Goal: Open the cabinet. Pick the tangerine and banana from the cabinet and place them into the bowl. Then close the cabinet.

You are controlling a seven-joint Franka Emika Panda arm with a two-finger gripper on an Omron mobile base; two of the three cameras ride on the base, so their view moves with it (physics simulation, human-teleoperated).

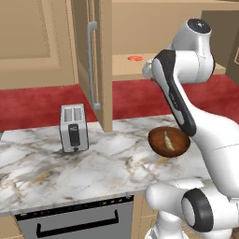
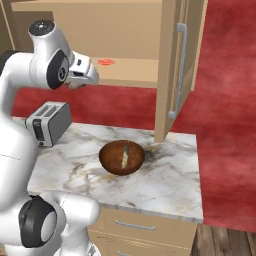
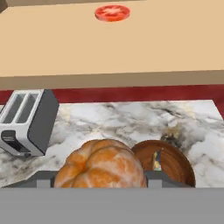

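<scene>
My gripper (image 3: 99,179) is shut on the tangerine (image 3: 100,166), a lobed orange fruit that sits between the fingertips. In the right base view the hand (image 2: 80,75) hangs in front of the cabinet shelf (image 2: 130,70), above and left of the bowl (image 2: 121,157). That dark reddish-brown bowl (image 1: 169,141) stands on the marble counter with the banana (image 2: 125,156) lying in it. In the hand view the bowl (image 3: 175,164) lies below and to the right of the tangerine. Both cabinet doors (image 1: 93,60) (image 2: 177,65) stand open.
A silver toaster (image 1: 73,127) (image 2: 49,122) stands on the counter left of the bowl. A small flat red disc (image 3: 112,12) lies on the cabinet shelf. The open doors jut out over the counter on either side. Red wall runs behind the counter.
</scene>
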